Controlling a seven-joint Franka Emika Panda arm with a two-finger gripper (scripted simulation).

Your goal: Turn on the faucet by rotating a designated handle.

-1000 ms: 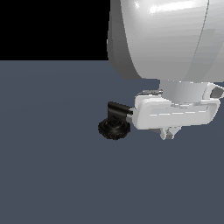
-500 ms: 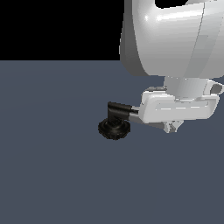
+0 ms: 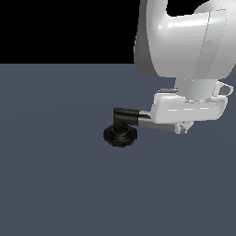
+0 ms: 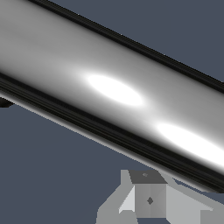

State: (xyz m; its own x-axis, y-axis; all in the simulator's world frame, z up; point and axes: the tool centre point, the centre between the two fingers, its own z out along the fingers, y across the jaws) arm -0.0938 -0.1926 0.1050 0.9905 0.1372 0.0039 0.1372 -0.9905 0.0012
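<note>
Faucet [image 3: 120,131] sits on floor, base near exterior view's middle; handle [image 3: 146,122] runs rightward from elbow under gripper [image 3: 183,127]. Handle [image 4: 109,87] fills wrist view, so gripper hangs close, probably to push sideways. Finger opening and contact: cannot tell.

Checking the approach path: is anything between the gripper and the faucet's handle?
Nothing: in the wrist view the handle fills the frame right by a fingertip; whether they touch is unclear.
</note>
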